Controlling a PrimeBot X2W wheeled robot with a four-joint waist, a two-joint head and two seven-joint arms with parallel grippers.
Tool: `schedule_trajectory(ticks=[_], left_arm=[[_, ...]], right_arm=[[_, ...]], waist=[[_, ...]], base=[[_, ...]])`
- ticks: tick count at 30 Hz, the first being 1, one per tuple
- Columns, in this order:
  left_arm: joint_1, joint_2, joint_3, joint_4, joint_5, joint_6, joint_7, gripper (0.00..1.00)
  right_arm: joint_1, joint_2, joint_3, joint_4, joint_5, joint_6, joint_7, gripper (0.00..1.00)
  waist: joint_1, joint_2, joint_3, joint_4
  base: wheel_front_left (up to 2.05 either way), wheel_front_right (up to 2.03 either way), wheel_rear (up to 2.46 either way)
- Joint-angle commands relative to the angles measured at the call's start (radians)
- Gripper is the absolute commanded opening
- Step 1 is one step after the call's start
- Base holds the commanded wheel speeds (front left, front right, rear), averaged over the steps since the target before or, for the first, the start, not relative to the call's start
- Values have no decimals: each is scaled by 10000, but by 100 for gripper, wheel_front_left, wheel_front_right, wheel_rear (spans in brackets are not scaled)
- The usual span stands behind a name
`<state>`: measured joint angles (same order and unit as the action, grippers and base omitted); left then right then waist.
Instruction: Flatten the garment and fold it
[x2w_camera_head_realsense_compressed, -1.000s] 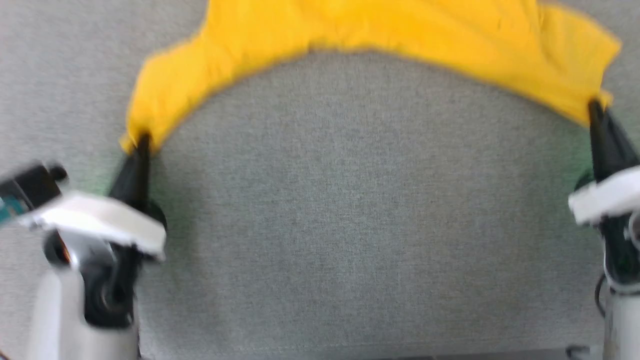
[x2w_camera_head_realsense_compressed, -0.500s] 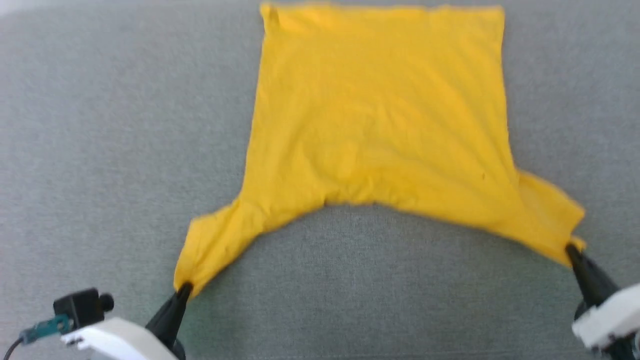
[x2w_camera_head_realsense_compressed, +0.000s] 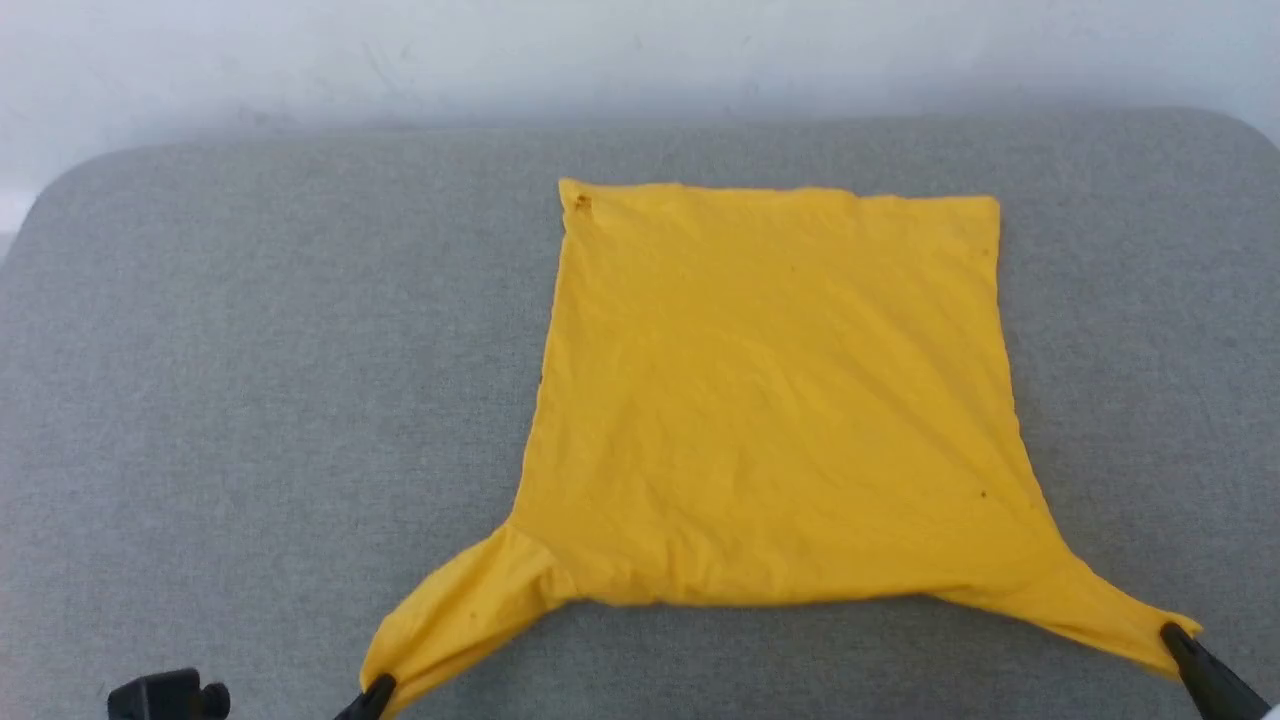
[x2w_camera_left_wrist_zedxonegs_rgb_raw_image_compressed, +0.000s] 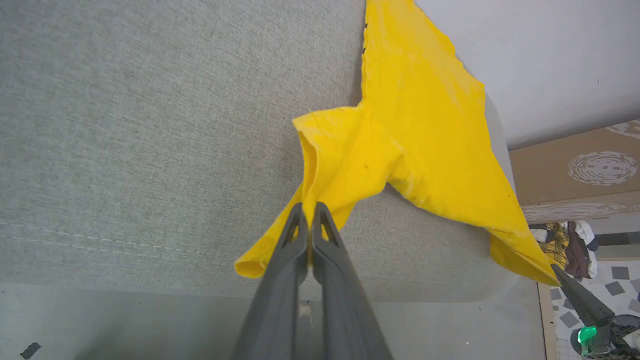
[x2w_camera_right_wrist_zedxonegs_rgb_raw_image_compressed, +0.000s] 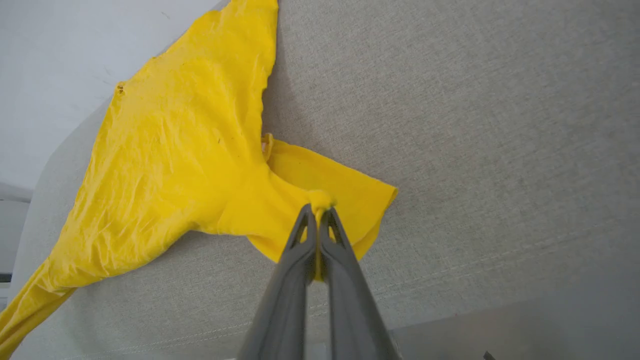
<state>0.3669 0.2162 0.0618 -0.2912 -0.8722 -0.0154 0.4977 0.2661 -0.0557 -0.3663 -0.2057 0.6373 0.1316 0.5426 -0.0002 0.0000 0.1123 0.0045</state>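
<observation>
Bright, even light — sharp frames; faint shadow beside the garment (x2w_camera_left_wrist_zedxonegs_rgb_raw_image_compressed: 425, 125).

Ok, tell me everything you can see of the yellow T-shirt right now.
The garment is a bright yellow T-shirt of thin fabric, plain on the side facing up, with faint creases and a small dark speck near one far corner. Its body lies flat on the grey cloth-covered surface, straight hem farthest from the robot. The two sleeves splay outward toward the robot; the left gripper is shut on one sleeve tip, the right gripper on the other.
</observation>
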Motion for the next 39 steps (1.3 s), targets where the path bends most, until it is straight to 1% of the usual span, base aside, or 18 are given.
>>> schedule_trajectory(ticks=[1, 8, 15, 16, 17, 18, 19, 23, 26, 29, 32, 35, 37, 38, 39], left_arm=[[201, 29, 29, -214, -59, 63, 49, 0], [313, -7, 64, -696, 74, 119, -142, 0], [-261, -167, -260, -683, 415, -52, -563, 0], [-370, -197, -320, -664, 475, -86, -638, 0], [-474, -222, -358, -644, 536, -123, -731, 0], [-570, -238, -414, -614, 591, -162, -793, 0], [-673, -248, -474, -575, 651, -197, -843, 0], [-988, -241, -656, -467, 846, -308, -982, 0], [-1133, -172, -731, -527, 952, -386, -1032, 0], [-1311, -114, -780, -655, 1043, -436, -1081, 0], [-1532, -75, -833, -798, 1122, -487, -1145, 0], [-1773, -38, -894, -905, 1188, -547, -1211, 0], [-1935, -28, -929, -969, 1185, -593, -1261, 0], [-1935, -28, -929, -969, 1185, -593, -1261, 0], [-2016, -1, -945, -1004, 1203, -615, -1275, 0]], right_arm=[[211, 30, -129, -139, 107, -9, 55, 0], [393, 50, -230, -205, -65, -9, 9, 0], [-166, 53, 26, 522, -735, -9, -675, 0], [-284, 53, 57, 677, -798, -9, -793, 13], [-400, 53, 95, 826, -873, -9, -905, 32], [-510, 53, 161, 956, -966, -9, -989, 87], [-621, 53, 253, 1039, -1071, -9, -1078, 100], [-1005, 19, 492, 1020, -1365, -9, -1451, 100], [-1420, -243, 480, 698, -1518, -9, -1691, 100], [-2144, -605, 353, 398, -1647, -9, -1698, 100], [-3132, -1107, 343, 210, -1873, -9, -1432, 100], [-4407, -1442, 411, 260, -1933, -9, -930, 100], [-5320, -1543, 459, 459, -1996, -9, -564, 100], [-5320, -1543, 459, 459, -1996, -9, -564, 100], [-5768, -1647, 536, 571, -2077, -9, -380, 100]], waist=[[2, 0, -204, 42], [2, 0, -355, 91], [2, 0, -219, 237], [2, 0, -168, 262], [2, 0, -114, 280], [2, 0, -56, 293], [2, 0, -4, 305], [2, 0, 209, 327], [2, 0, 484, 314], [2, 0, 849, 303], [2, 0, 1296, 309], [2, 0, 1752, 304], [2, 0, 2062, 293], [2, 0, 2062, 293], [2, 0, 2243, 292]], base=[[0, 0, 0], [0, 0, 0], [0, 0, 0], [0, 0, 0], [0, 0, 0], [0, 0, 0], [0, 0, 0], [0, 0, 0], [0, 0, 0], [0, 0, 0], [0, 0, 0], [0, 0, 0], [0, 0, 0], [0, 0, 0], [0, 0, 0]])
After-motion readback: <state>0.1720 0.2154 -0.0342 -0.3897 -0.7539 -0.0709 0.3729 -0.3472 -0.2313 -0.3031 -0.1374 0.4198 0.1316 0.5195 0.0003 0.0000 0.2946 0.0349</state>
